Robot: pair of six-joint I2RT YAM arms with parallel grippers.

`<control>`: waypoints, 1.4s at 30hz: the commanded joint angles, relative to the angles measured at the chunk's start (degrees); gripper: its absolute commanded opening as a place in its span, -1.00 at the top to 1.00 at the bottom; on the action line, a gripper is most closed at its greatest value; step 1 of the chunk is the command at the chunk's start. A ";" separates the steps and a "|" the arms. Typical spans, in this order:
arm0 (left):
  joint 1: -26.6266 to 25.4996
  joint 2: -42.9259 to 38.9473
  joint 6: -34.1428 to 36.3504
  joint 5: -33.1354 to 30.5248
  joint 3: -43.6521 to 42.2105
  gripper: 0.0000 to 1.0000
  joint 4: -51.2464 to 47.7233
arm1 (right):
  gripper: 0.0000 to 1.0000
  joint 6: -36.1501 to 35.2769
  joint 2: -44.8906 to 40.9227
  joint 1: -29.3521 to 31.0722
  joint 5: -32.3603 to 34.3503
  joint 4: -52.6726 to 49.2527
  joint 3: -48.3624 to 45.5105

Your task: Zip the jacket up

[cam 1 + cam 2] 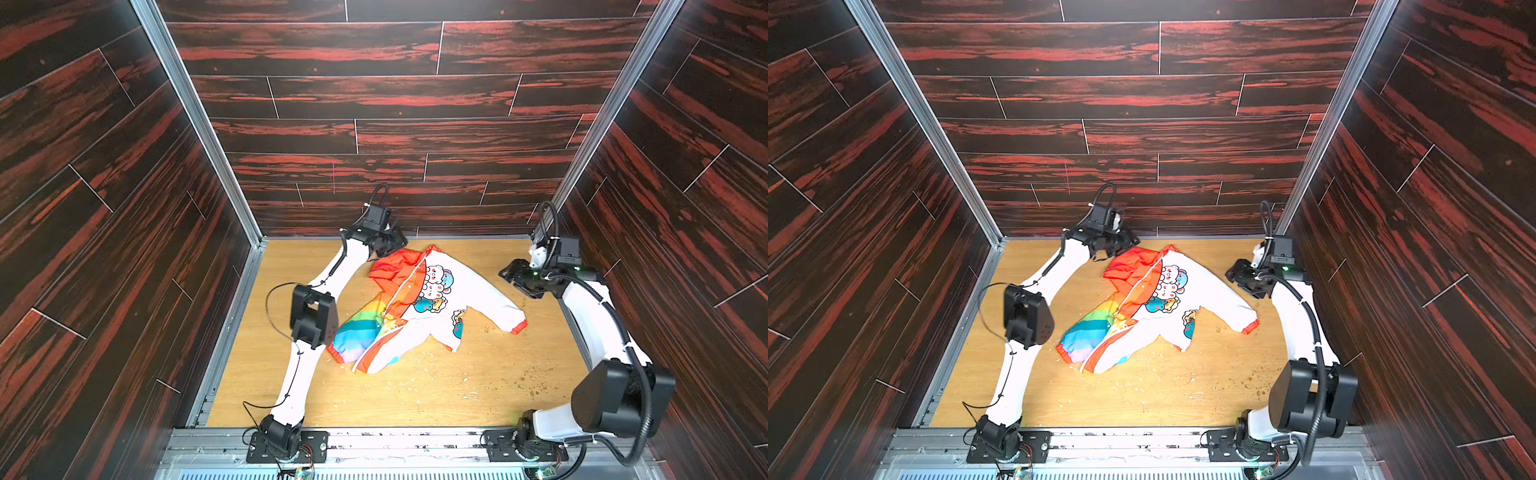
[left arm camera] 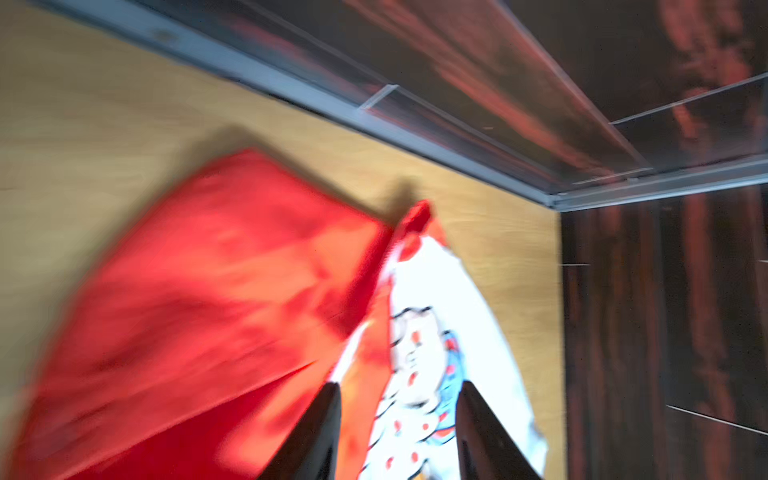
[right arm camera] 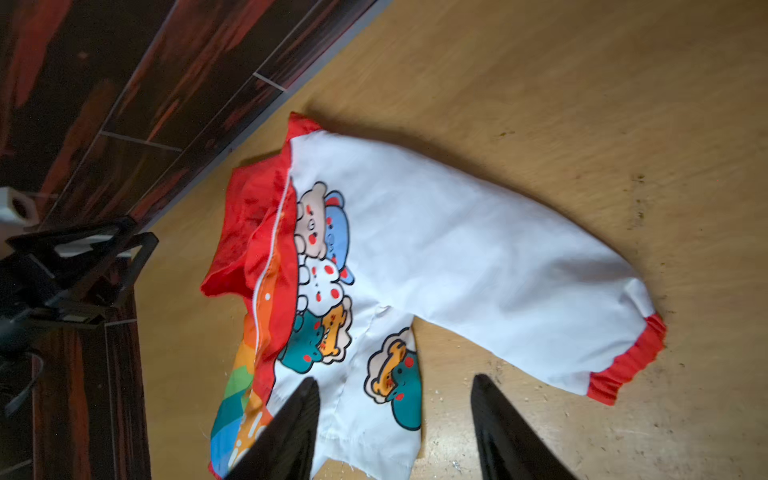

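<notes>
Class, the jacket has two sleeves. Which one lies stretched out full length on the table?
The white sleeve with the orange-red cuff, reaching out sideways; the rainbow sleeve lies bunched up short.

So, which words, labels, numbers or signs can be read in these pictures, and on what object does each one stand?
None can be read.
The small hooded jacket, half rainbow-striped and half white with cartoon animals, shows white marks on its rainbow stripes, perhaps letters, but folded and too blurred to read.
</notes>
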 commanded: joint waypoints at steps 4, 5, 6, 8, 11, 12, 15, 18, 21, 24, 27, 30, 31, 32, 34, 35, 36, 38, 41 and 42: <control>1.00 -21.58 4.04 -4.17 -23.40 0.03 1.80 | -0.09 -1.97 0.37 21.46 6.70 -2.07 0.38; 1.16 -24.57 3.15 -4.27 -29.27 0.03 4.05 | -0.09 -2.07 1.41 25.61 8.56 -1.66 -0.21; 1.45 -27.22 2.37 -4.03 -34.47 0.03 6.00 | -0.12 -1.92 2.41 28.47 10.19 -1.21 -0.63; 2.50 -32.87 -0.40 -2.97 -45.97 0.03 10.51 | -0.20 -1.86 5.26 34.25 13.22 -0.12 -1.05; 4.31 -40.96 -5.70 -0.70 -60.69 0.03 17.21 | -0.23 -2.87 9.95 39.03 15.90 0.61 -0.47; 4.50 -42.94 -6.87 -0.01 -64.33 0.04 19.18 | -0.23 -3.31 11.23 39.90 16.55 0.74 -0.19; 4.42 -48.54 -8.43 1.30 -72.67 0.04 20.67 | -0.23 -5.00 15.34 42.11 18.10 1.51 0.41; 4.32 -53.59 -10.88 3.61 -80.61 0.03 25.18 | -0.23 -5.64 18.91 42.49 19.26 1.99 0.71; 4.32 -58.17 -10.84 2.96 -84.97 0.03 24.40 | -0.24 -6.75 21.99 42.54 21.07 1.85 1.85; 4.28 -61.19 -11.02 2.79 -87.75 0.03 24.12 | -0.26 -7.78 24.61 42.89 22.85 1.39 3.45; 4.33 -62.49 -11.02 2.69 -88.47 0.03 23.49 | -0.27 -8.22 26.52 42.95 24.70 0.97 4.58; 4.33 -62.69 -11.02 2.70 -88.38 0.03 23.54 | 0.03 -7.94 26.89 42.98 26.37 1.58 4.67; 4.32 -62.56 -11.10 2.61 -88.17 0.03 23.56 | 0.27 -7.67 26.59 42.98 26.95 1.66 4.81; 4.33 -62.45 -11.08 2.64 -87.87 0.03 23.55 | 0.47 -7.29 26.12 42.98 27.52 1.58 4.72; 4.32 -61.92 -11.20 2.59 -87.04 0.03 23.70 | 0.85 -6.38 24.06 42.99 28.65 1.68 4.06; 4.28 -61.53 -11.27 2.73 -86.70 0.03 23.81 | 0.96 -6.05 22.63 43.03 29.14 2.00 3.22; 4.33 -61.21 -11.30 2.76 -86.23 0.03 23.89 | 1.00 -5.59 21.08 43.00 29.74 2.18 2.42; 4.33 -60.36 -11.35 3.00 -85.35 0.04 24.09 | 1.00 -4.76 17.93 42.98 30.70 2.11 0.94; 4.33 -58.94 -10.96 3.55 -83.51 0.04 23.97 | 1.00 -3.67 11.90 42.99 32.20 2.02 -1.71; 4.29 -58.15 -10.57 3.68 -82.53 0.04 23.55 | 1.00 -3.32 9.79 43.00 32.80 1.81 -2.56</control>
